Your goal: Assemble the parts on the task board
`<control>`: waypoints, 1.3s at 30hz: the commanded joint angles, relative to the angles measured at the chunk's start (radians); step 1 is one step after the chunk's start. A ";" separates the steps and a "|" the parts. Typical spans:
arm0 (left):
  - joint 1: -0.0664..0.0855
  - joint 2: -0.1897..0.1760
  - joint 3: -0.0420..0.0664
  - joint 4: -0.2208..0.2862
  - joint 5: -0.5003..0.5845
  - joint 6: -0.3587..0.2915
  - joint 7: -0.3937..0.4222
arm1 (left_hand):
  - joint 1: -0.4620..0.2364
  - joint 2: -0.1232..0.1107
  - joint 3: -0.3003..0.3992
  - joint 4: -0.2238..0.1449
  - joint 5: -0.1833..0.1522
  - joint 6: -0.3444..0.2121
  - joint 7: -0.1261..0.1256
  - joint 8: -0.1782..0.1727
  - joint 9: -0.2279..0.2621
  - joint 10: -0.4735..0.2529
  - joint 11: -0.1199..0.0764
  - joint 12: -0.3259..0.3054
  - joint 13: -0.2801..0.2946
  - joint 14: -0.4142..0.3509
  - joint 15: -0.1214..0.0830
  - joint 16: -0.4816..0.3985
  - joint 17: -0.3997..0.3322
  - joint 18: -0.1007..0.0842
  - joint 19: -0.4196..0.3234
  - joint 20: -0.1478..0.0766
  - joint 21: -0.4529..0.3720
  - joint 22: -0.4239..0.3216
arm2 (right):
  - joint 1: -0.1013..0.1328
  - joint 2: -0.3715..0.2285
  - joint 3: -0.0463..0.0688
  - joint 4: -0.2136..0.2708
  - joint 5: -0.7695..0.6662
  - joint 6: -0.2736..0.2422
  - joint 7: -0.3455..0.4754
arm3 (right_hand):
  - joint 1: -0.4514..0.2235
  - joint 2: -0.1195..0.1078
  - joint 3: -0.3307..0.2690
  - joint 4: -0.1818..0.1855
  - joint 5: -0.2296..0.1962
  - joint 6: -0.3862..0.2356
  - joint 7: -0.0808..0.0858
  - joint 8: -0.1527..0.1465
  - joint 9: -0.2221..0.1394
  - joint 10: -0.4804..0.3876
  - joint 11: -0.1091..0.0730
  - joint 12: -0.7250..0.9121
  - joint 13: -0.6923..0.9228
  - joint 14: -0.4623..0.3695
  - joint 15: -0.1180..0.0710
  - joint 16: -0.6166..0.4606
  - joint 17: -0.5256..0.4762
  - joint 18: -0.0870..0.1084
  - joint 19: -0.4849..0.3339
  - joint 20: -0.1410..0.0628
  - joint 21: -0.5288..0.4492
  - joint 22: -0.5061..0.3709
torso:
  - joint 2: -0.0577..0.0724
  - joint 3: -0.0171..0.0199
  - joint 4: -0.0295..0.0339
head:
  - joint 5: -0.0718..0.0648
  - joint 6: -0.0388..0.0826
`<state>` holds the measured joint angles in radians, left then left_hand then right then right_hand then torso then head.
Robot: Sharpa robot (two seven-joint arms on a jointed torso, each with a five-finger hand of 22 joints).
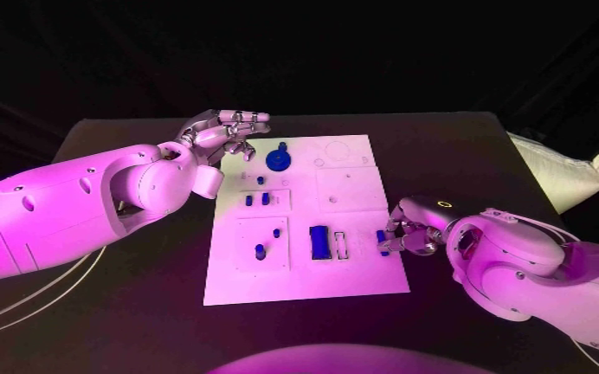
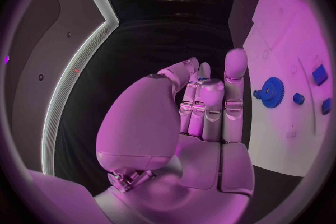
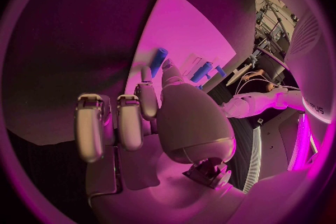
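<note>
My right hand (image 1: 409, 234) at task board (image 1: 362, 283) right edge, fingers pinching small blue part (image 1: 382, 237). My left hand (image 1: 222, 138) hovers off board's far left corner, fingers loosely curled, holding nothing. Blue gear (image 1: 280, 161) sits nearby on board.

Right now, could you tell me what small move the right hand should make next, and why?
Probably lift slightly. The right hand sits at the task board's right edge, its fingertips pinching a small blue peg there, so raising it clear comes first. The left hand holds nothing, beside the blue gear.
</note>
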<state>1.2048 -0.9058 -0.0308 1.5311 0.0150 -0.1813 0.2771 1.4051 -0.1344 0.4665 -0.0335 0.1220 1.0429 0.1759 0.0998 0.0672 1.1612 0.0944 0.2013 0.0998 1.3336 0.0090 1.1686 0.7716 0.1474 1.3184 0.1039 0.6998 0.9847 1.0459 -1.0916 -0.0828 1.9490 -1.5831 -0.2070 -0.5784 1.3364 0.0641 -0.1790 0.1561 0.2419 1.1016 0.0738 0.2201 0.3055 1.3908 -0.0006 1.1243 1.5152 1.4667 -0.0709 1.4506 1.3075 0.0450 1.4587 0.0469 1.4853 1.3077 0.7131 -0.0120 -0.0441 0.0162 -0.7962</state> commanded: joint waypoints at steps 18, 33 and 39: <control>-0.002 0.001 0.001 0.000 -0.003 0.021 0.004 | -0.002 0.011 -0.004 -0.001 0.000 -0.008 0.001 0.002 0.000 -0.006 0.002 0.005 0.001 -0.008 -0.002 0.002 0.000 0.011 -0.004 -0.001 -0.003 -0.001 | -0.027 0.076 -0.004 -0.067 -0.242 0.152 -0.031 | 0.133 0.033 0.099 -0.073 -0.176 0.010 -0.008 -0.020 0.007 -0.004 -0.011 -0.023 -0.273 0.063 -0.003 -0.007 0.050 -0.004 -0.006 -0.007 -0.010 0.107 | -0.001 -0.0003 0.0017 | 0.005 -0.004; -0.002 -0.002 0.001 0.002 -0.003 0.024 -0.001 | -0.004 0.011 -0.005 -0.001 0.000 -0.009 0.002 0.003 0.000 -0.008 0.002 0.007 0.002 -0.009 -0.001 0.002 -0.002 0.011 -0.005 -0.001 -0.005 -0.002 | -0.035 0.100 -0.005 -0.082 -0.278 0.220 -0.035 | 0.142 0.000 0.167 -0.099 -0.074 0.011 -0.003 -0.034 0.009 -0.016 -0.007 -0.045 -0.282 0.062 0.000 -0.012 0.046 -0.002 -0.010 -0.004 -0.016 0.102 | 0.000 0.0000 0.0010 | 0.002 -0.003; -0.002 -0.001 0.001 0.002 -0.003 0.025 -0.001 | -0.004 0.011 -0.005 -0.001 0.000 -0.009 0.002 0.003 0.000 -0.008 0.002 0.007 0.002 -0.009 -0.001 0.002 -0.002 0.011 -0.005 -0.001 -0.005 -0.002 | -0.036 0.102 -0.005 -0.087 -0.213 0.190 -0.036 | 0.131 0.000 0.229 -0.102 -0.009 0.008 -0.002 -0.040 0.012 -0.013 -0.008 -0.047 -0.281 0.063 -0.001 -0.012 0.049 -0.003 -0.008 -0.004 -0.015 0.105 | -0.001 -0.0004 0.0004 | 0.001 -0.005</control>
<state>1.2027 -0.9082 -0.0308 1.5312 0.0150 -0.1761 0.2736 1.4010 -0.1303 0.4665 -0.0335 0.1220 1.0391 0.1796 0.0998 0.0672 1.1612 0.0945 0.2013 0.1005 1.3299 0.0054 1.1686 0.7701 0.1472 1.3184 0.1038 0.6998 0.9839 1.0324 -0.9880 -0.0668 1.8946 -1.8475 -0.1085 -0.5807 1.4197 0.0075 -0.0122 0.1083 0.2264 1.1086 0.0663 0.1789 0.3171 1.3801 -0.0079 1.0815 1.4850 1.4682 -0.0694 1.4446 1.3080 0.0452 1.4552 0.0433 1.4757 1.3073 0.7127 -0.0125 -0.0431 0.0168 -0.7997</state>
